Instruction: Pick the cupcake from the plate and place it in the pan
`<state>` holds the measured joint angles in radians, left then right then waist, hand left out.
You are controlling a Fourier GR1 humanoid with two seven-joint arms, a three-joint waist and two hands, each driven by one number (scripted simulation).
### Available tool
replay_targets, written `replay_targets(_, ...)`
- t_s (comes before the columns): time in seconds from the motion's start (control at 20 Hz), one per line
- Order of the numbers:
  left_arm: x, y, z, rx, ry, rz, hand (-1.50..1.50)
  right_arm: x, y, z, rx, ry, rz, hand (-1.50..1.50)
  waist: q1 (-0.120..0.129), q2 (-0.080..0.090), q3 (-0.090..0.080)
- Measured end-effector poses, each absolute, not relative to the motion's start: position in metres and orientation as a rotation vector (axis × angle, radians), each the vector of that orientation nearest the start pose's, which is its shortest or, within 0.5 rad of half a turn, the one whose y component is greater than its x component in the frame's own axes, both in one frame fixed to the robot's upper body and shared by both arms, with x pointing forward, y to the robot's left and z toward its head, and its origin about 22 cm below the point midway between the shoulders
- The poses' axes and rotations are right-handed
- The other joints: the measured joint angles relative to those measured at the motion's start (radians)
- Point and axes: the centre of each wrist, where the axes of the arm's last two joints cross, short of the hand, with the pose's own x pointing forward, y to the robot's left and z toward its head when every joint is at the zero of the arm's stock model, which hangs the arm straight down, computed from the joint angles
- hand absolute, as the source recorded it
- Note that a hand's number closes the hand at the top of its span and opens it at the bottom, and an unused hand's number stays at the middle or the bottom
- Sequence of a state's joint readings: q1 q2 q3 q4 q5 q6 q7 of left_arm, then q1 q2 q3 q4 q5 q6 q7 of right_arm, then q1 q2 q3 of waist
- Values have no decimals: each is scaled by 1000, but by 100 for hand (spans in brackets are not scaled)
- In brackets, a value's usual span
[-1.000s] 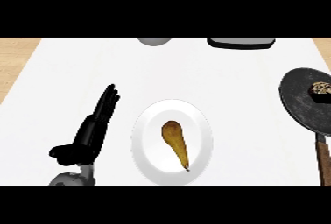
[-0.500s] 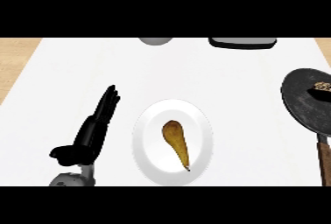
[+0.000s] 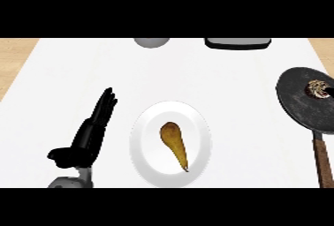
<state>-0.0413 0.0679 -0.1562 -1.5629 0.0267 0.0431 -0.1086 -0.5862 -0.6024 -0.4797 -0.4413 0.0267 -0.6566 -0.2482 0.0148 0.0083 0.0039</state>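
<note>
The cupcake (image 3: pixel 317 88), brown-topped with a dark wrapper, sits in the dark round pan (image 3: pixel 301 103) at the right edge of the head view. The pan's brown handle (image 3: pixel 321 160) points toward me. In the middle lies the white plate (image 3: pixel 141 132), which holds only a yellow-brown pear (image 3: pixel 175 144). My left hand (image 3: pixel 90 131) rests open on the white counter just left of the plate, fingers straight and pointing away, touching nothing. My right hand barely shows at the right edge, beside the cupcake.
A grey bowl (image 3: pixel 152 42) and a dark flat box (image 3: pixel 238 43) stand at the counter's far edge. Bare wood (image 3: pixel 13 62) shows beyond the white surface at the left and right.
A black shape beside the cupcake at the right edge, my right hand, has drawn almost out of view. The cupcake stays in the pan. My left hand has not moved.
</note>
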Motion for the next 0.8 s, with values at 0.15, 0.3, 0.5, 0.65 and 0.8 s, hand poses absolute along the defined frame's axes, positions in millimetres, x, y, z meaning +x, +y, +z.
replay_targets(0.15, 247, 200, 8, -74, -1694, -130, 0, 305, -481, 17, -1121, -1319, -542, -150, -9, -4, -2)
replay_targets(0.3, 246, 205, 8, -66, -1692, -129, 0, 287, -485, 4, -1023, -1378, -533, -150, -16, -8, -3)
replay_targets(0.5, 244, 208, 3, -53, -1691, -125, 0, 267, -479, -9, -943, -1431, -492, -150, -23, -11, -4)
replay_targets(0.65, 245, 207, 2, -48, -1692, -120, 0, 250, -469, -18, -923, -1463, -455, -150, -24, -11, -5)
replay_targets(0.8, 243, 207, 8, -53, -1692, -122, 0, 229, -461, -23, -923, -1472, -429, -150, -23, -11, -5)
